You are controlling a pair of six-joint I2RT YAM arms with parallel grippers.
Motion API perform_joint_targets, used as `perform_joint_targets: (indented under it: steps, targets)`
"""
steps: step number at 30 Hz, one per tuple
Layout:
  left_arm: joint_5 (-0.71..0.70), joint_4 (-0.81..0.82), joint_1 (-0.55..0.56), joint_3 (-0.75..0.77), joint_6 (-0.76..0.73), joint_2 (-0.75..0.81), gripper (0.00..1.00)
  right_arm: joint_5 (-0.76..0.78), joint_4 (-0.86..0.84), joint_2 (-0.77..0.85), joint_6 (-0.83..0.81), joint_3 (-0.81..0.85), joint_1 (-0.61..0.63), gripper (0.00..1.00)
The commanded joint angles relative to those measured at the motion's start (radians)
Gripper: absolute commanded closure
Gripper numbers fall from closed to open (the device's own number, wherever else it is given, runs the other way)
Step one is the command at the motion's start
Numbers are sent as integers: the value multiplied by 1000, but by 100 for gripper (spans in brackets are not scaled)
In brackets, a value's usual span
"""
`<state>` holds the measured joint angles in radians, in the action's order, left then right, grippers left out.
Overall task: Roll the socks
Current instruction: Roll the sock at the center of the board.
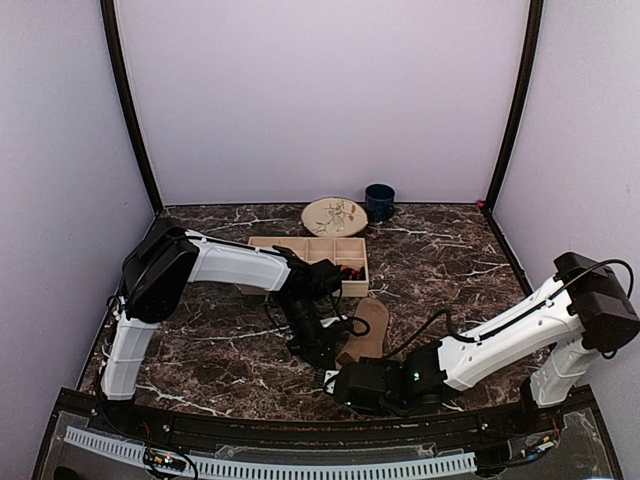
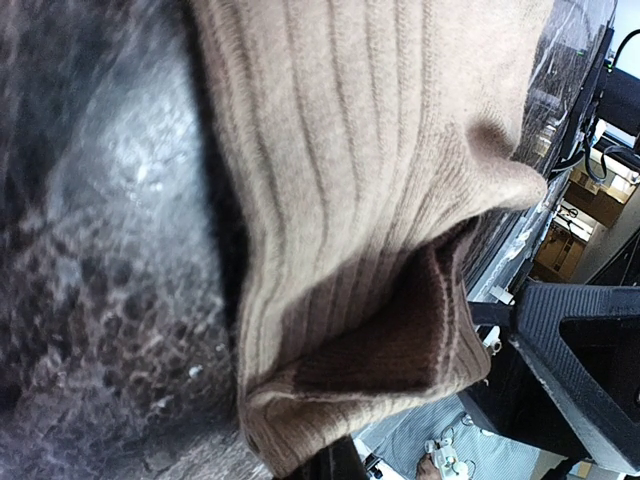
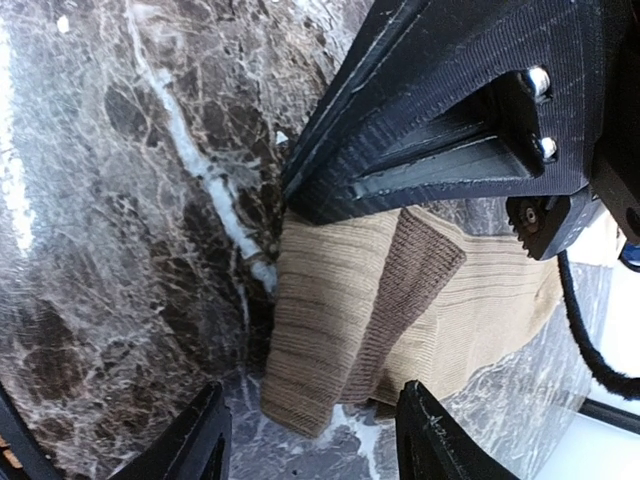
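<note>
Nearest, the right claw point(image 1: 342, 385) lies low over the table point(image 1: 450, 260) with its fingers point(image 3: 205, 445) spread over the tan sock's near end. The tan sock point(image 1: 368, 325) lies flat on the marble near the middle, running from near to far, one corner of its ribbed cuff point(image 3: 405, 275) folded over to show a darker inside. The left claw point(image 1: 325, 350) sits on the sock's near left edge, pressed together; whether fabric is caught in it cannot be told. Beyond stands a wooden tray point(image 1: 305, 243), a dark and red bundle point(image 1: 349, 270) in its near right compartment, too small to name. Farthest are a plate point(image 1: 335, 216) and, right of it, a blue mug point(image 1: 379, 202).
</note>
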<state>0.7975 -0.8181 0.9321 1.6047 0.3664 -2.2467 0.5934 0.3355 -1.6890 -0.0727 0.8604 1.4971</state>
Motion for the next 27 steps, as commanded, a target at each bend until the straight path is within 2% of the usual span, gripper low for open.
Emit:
perform_joint_targets:
  steps: [1, 9, 19, 27]
  targets:
    - [18, -17, -4, 18, -2, -2, 100, 57, -35, -17, -41, 18, 9, 44]
    - [23, -15, -4, 18, -2, -4, 100, 115, -77, -3, -72, 6, 13, 43]
    - [34, -15, -4, 26, -4, -10, 100, 49, -107, -20, -112, 4, 16, 42]
    - [43, -12, -4, 26, -7, -11, 100, -5, -109, -51, -98, 18, -1, 47]
